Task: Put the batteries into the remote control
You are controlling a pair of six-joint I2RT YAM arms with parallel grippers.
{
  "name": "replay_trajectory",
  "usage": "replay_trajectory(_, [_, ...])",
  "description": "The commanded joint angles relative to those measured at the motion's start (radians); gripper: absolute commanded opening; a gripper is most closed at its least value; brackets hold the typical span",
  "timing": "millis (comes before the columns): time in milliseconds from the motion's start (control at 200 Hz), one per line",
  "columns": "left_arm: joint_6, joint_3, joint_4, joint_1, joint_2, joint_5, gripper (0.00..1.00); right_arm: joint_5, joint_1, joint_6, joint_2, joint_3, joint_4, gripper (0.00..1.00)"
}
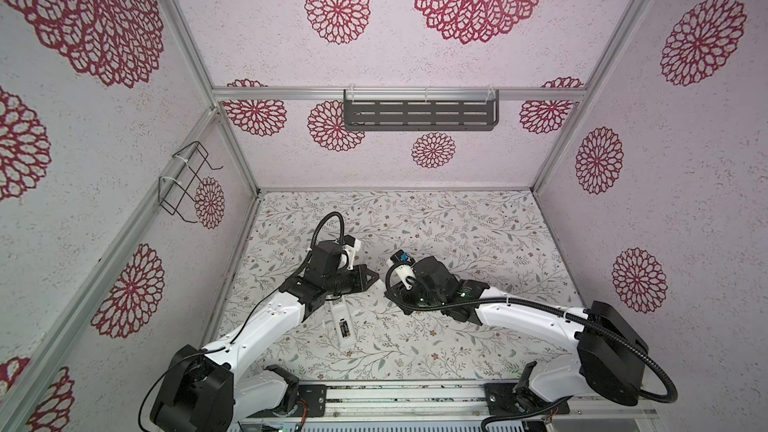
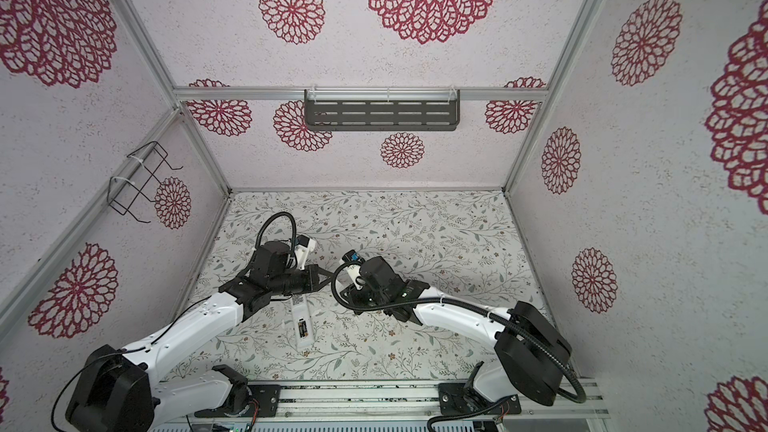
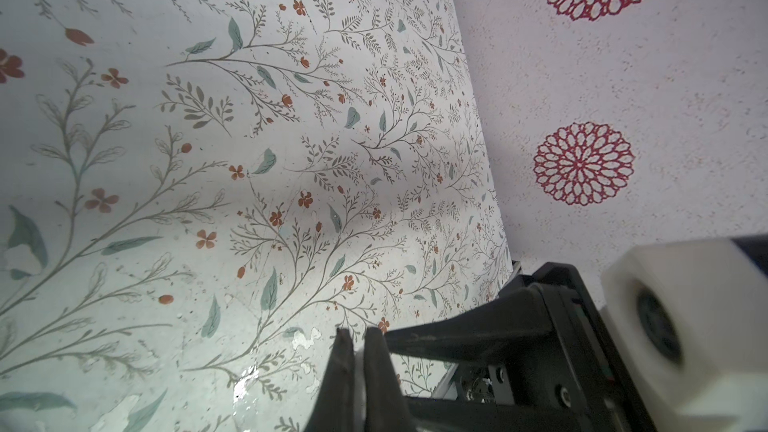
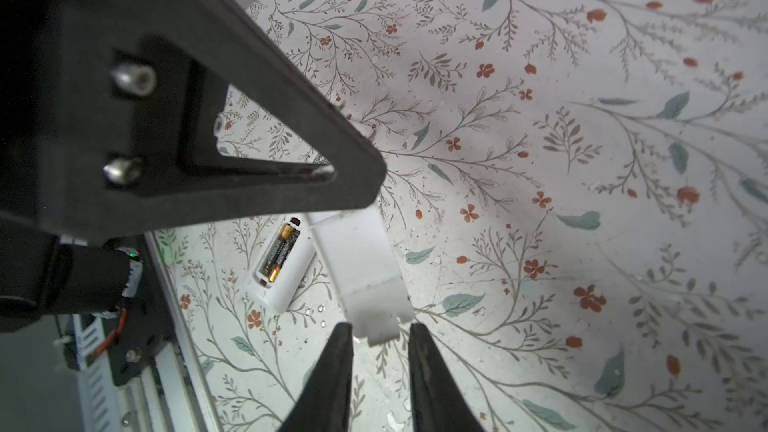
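Floral tabletop [image 1: 457, 243], rosette-papered walls around; left gripper [image 3: 358, 332] fingers are pressing together on a thin white cover [image 4: 361, 268], showing edge-on btwn them as a pale sliver; right gripper [image 4: 380, 328] fingers are standing narrowly apart, cover's other end sitting btwn the tips w/ clear gaps either side; remote control [image 1: 337, 312] [image 2: 298, 310] is lying back-up on the tabletop, lower centre in both top views, just below where the two grippers are meeting; batteries [image 4: 281, 251] are sitting side by side in its open bay.
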Motion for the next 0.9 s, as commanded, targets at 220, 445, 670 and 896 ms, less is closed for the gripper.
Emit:
replay_trajectory(220, [0.150,0.045,-0.094,-0.003,-0.074,0.073,0.00,-0.470,-0.204,0.040,-0.125,-0.055,0.073,0.70])
replay_trajectory(445, [0.239,0.086,-0.165,-0.005,-0.081,0.197,0.00,-0.667,-0.240,0.071,-0.071,-0.038,0.097,0.61])
replay_trajectory(670, [0.262,0.089,-0.164,-0.009,-0.095,0.257,0.00,-0.757,-0.240,0.122,-0.054,-0.046,0.183,0.43])
replay_trajectory(896, [0.258,0.085,-0.134,-0.021,-0.091,0.305,0.00,-0.812,-0.237,0.185,-0.022,-0.056,0.281,0.38])
